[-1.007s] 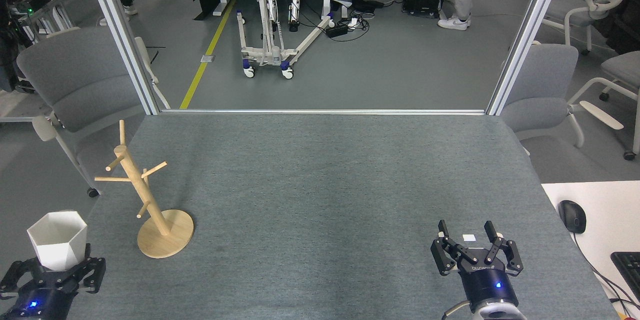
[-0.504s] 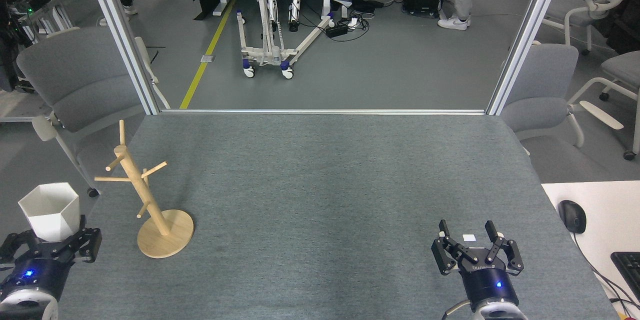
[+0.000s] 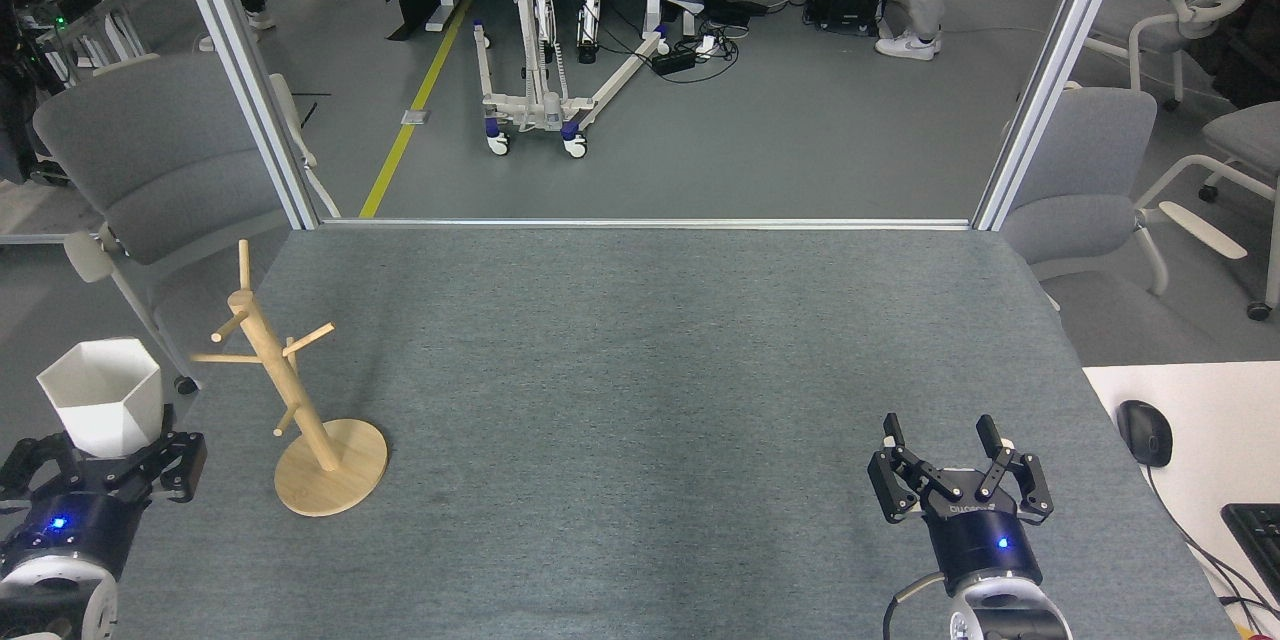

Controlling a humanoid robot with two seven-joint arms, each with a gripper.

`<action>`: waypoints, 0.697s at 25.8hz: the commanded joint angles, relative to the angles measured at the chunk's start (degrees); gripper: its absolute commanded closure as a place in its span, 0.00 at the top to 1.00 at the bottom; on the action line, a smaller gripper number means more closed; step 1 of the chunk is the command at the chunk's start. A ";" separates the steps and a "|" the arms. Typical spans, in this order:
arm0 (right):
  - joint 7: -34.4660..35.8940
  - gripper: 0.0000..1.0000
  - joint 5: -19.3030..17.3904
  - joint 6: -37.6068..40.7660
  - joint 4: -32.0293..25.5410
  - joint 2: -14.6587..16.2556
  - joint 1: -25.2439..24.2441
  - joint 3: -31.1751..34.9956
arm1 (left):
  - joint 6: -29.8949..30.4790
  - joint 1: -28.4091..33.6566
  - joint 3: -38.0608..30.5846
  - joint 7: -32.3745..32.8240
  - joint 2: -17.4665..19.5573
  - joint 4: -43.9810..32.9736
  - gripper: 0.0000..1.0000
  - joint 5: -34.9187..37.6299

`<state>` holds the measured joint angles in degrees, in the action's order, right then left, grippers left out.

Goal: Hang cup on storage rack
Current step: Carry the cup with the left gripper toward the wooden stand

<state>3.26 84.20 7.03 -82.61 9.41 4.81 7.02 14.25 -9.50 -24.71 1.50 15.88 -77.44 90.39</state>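
Cup (image 3: 100,396) sits upright in my left end effector (image 3: 95,455), clamped and lifted off the bench's (image 3: 640,370) near-left corner, beside the storage rack (image 3: 290,390). Right end effector (image 3: 945,440) hovers spread wide, empty, near-right corner.

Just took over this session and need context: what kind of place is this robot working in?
Probably a robotics lab or workshop: a yellow floor line, a white wheeled equipment stand with loose cables, and grey office chairs around the grey felt-covered table.

Left gripper (image 3: 95,455) holds white hexagonal cup (image 3: 100,394) upright, left of wooden mug tree (image 3: 285,390). Right gripper (image 3: 950,440) empty, fingers spread, near right.
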 commanded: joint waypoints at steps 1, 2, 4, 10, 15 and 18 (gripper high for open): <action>-0.10 1.00 0.00 0.09 0.00 0.17 0.90 0.01 | -0.02 -0.16 0.45 0.17 -0.15 -0.08 0.00 0.57; -0.10 1.00 0.00 0.09 0.00 0.26 0.90 0.01 | -0.19 -0.25 0.80 0.17 -0.24 -0.08 0.00 1.01; -0.10 1.00 0.00 0.09 0.00 0.26 1.69 -0.08 | -0.54 -0.78 2.03 0.44 -0.24 0.01 0.00 2.07; -0.18 1.00 0.09 0.09 0.00 0.17 2.57 -0.17 | -0.63 -1.13 3.97 1.05 -0.94 -0.08 0.00 3.65; -0.27 1.00 0.00 0.01 0.00 -0.01 2.66 -0.17 | -0.63 -1.22 4.85 1.05 -0.94 -0.08 0.00 4.88; -0.19 1.00 0.09 0.09 0.08 -0.01 2.40 -0.17 | -0.63 -1.22 4.85 1.05 -0.94 -0.08 0.00 5.23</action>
<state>3.03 84.28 7.05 -82.59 9.45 7.39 6.86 13.64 -10.73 -20.06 2.57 14.95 -77.52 95.16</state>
